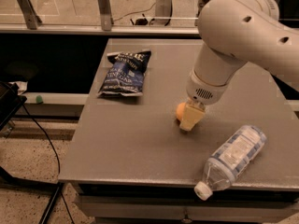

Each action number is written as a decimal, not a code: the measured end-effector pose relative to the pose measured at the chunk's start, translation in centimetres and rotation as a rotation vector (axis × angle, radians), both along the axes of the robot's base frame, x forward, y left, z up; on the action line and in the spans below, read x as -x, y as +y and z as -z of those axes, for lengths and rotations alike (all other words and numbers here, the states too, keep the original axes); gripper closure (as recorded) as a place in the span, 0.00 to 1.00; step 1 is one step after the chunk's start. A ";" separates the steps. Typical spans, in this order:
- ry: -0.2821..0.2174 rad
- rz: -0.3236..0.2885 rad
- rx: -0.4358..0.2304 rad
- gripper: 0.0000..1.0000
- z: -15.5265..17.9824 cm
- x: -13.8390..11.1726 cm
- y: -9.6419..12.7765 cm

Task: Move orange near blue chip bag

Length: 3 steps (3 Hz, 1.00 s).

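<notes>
The orange (pixel 180 110) sits on the grey table (pixel 135 143) near its middle, mostly hidden behind my gripper. My gripper (pixel 188 120) reaches down from the big white arm (pixel 233 36) and is right at the orange, touching or almost touching the table. The blue chip bag (pixel 124 71), dark navy with white lettering, lies flat at the table's far left, well apart from the orange.
A clear plastic water bottle (pixel 232 155) with a white label lies on its side at the table's front right, its cap over the front edge. A glass partition with metal posts (pixel 103 7) runs behind the table. Cables and a dark stand (pixel 9 106) are on the floor at left.
</notes>
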<state>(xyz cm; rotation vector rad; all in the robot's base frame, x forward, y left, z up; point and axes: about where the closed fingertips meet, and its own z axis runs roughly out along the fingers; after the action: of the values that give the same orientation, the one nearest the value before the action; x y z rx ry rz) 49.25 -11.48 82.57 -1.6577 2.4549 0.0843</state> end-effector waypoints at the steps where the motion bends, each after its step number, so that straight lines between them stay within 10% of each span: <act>1: -0.007 -0.004 -0.001 0.78 -0.4 -0.1 0.1; 3: -0.126 -0.108 -0.026 1.00 -6.6 -5.9 3.2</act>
<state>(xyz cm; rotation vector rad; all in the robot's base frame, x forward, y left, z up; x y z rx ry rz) 55.13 -8.28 89.17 -1.7287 2.2627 0.0246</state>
